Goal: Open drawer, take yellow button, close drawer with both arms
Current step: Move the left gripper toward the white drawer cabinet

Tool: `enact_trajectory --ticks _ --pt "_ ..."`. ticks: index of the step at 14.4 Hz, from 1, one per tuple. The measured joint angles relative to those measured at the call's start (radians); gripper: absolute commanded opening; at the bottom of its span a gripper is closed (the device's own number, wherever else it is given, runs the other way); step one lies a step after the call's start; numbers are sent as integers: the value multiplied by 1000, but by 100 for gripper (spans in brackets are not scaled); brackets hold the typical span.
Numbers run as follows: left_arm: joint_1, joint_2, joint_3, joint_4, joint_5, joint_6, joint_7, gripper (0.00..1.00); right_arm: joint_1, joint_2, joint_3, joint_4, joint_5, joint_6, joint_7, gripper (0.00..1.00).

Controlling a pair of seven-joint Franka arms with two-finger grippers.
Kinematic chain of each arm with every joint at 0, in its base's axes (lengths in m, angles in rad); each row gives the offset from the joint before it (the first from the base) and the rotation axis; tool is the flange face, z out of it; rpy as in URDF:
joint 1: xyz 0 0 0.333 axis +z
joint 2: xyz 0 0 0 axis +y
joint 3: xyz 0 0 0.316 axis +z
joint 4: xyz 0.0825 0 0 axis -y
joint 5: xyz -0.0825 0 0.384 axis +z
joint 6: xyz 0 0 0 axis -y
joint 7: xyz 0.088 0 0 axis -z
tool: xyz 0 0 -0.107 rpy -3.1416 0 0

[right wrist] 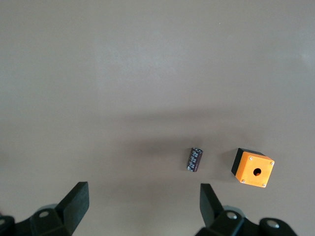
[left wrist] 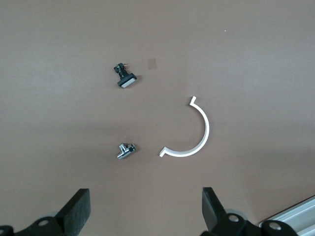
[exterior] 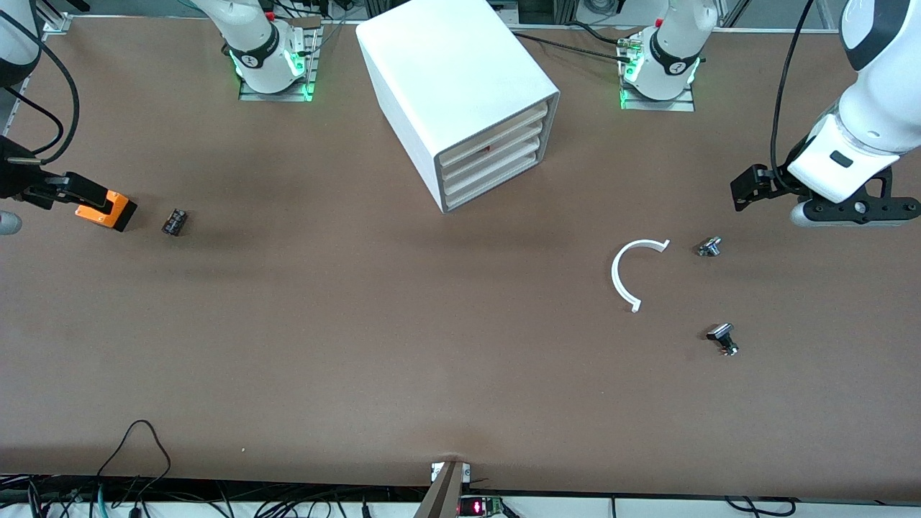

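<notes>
The white cabinet [exterior: 460, 86] stands at the robots' edge of the table, between the two bases. Its uppermost drawer [exterior: 495, 134] is pushed in, like the two below it. The button is hidden. My left gripper [exterior: 856, 213] [left wrist: 146, 211] hangs open and holds nothing, over the table at the left arm's end, above a white arc and two small parts. My right gripper [exterior: 14, 191] [right wrist: 144, 209] hangs open and holds nothing, over the right arm's end of the table, near an orange cube. Both are well apart from the cabinet.
A white half-ring [exterior: 633, 270] [left wrist: 189, 132], a silver part [exterior: 709, 247] [left wrist: 126, 150] and a black part [exterior: 723, 338] [left wrist: 125, 77] lie toward the left arm's end. An orange cube with a hole [exterior: 111, 210] [right wrist: 252, 168] and a small dark part [exterior: 174, 221] [right wrist: 195, 160] lie toward the right arm's end.
</notes>
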Motion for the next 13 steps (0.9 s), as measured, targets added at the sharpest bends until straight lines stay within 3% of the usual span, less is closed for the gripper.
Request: enact_trajectory --ticks 8,13 --pt "-4 0 -2 1 0 -1 0 100 0 0 0 0 0 0 0 100" --pt "-10 0 -71 2 0 -21 -1 100 0 0 0 0 0 0 0 100"
